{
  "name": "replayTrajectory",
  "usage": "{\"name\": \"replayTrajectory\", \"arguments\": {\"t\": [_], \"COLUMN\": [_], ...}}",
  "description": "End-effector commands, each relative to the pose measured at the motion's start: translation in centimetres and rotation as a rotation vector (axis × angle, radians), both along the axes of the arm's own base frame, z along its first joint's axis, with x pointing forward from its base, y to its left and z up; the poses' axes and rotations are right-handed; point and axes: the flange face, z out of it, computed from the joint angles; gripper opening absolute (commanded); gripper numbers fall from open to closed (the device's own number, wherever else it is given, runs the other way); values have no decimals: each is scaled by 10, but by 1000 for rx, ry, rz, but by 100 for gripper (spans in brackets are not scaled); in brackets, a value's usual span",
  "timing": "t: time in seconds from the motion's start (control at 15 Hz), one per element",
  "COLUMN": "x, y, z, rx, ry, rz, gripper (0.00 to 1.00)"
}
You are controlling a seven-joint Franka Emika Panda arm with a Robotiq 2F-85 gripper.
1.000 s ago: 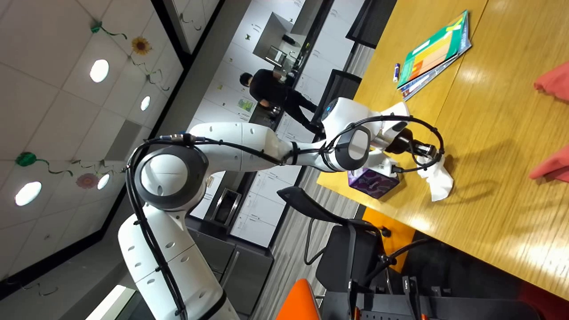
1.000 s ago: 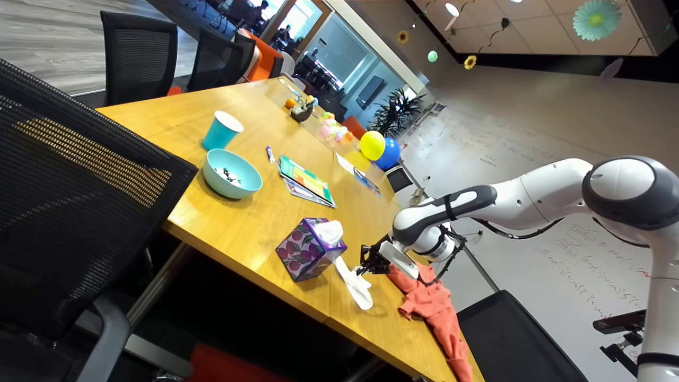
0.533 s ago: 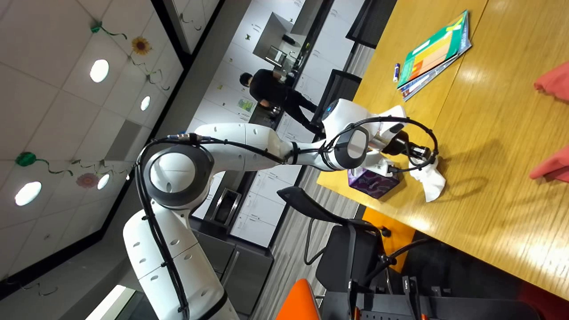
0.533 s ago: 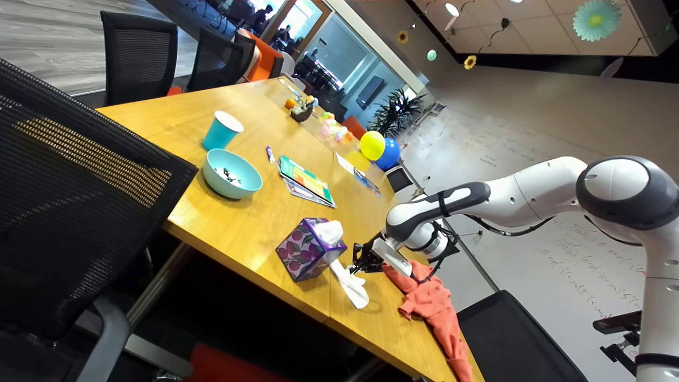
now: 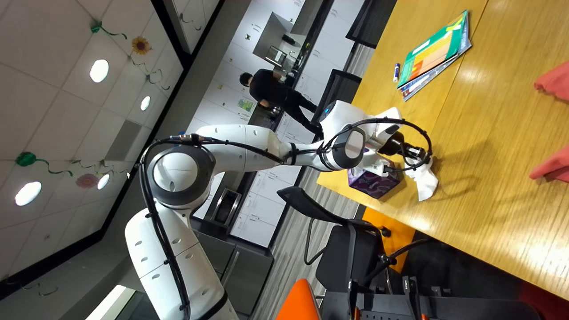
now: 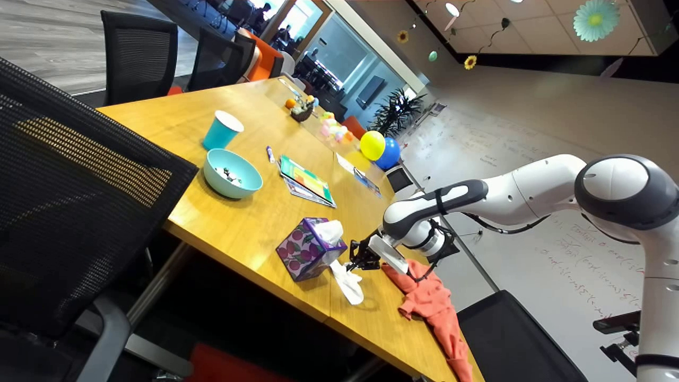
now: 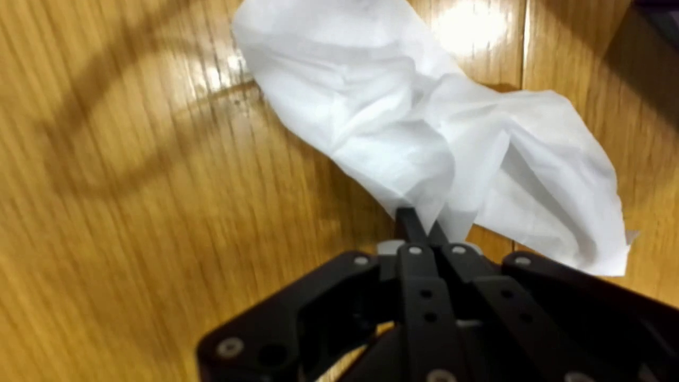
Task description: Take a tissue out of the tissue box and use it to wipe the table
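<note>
A white tissue (image 7: 382, 106) is pinched between my gripper's (image 7: 424, 228) black fingertips, which are shut on it. It spreads out in two crumpled lobes on or just over the wooden table (image 7: 159, 265); contact is hard to tell. The tissue also shows in both exterior views (image 5: 425, 183) (image 6: 347, 285), below my gripper (image 5: 420, 155) (image 6: 351, 265). The purple tissue box (image 6: 301, 253) stands close beside it with another white tissue sticking out of its top. In an exterior view the arm partly hides the box (image 5: 373, 183). A dark corner of it shows in the wrist view (image 7: 660, 10).
Booklets (image 5: 435, 49) and a marker (image 5: 396, 72) lie farther along the table. A teal bowl (image 6: 233, 175) and a blue cup (image 6: 222, 131) stand near one edge. A red cloth (image 6: 435, 313) lies on the other side of the gripper. Black chairs (image 6: 139, 55) stand around the table.
My gripper has slid across the table toward the tissue box, taking the tissue along. The box and the other objects have not moved.
</note>
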Motion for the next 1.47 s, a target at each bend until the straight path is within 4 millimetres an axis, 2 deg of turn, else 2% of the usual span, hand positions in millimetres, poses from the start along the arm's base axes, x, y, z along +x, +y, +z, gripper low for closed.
{"name": "replayTrajectory", "arguments": {"t": [0.0, 0.47, 0.6, 0.73, 0.8, 1.0, 1.4], "x": [-1, -34, -45, -51, -52, -41, -10], "y": [-31, -129, -151, -162, -162, -139, -46], "z": [4, 14, 15, 15, 14, 9, -6], "rx": [-73, -182, -217, -234, -233, -204, -83], "ry": [-62, -128, -139, -136, -128, -103, -29], "rz": [-99, -385, -466, -520, -527, -467, -246], "gripper": [0, 0, 0, 0, 0, 0, 0]}}
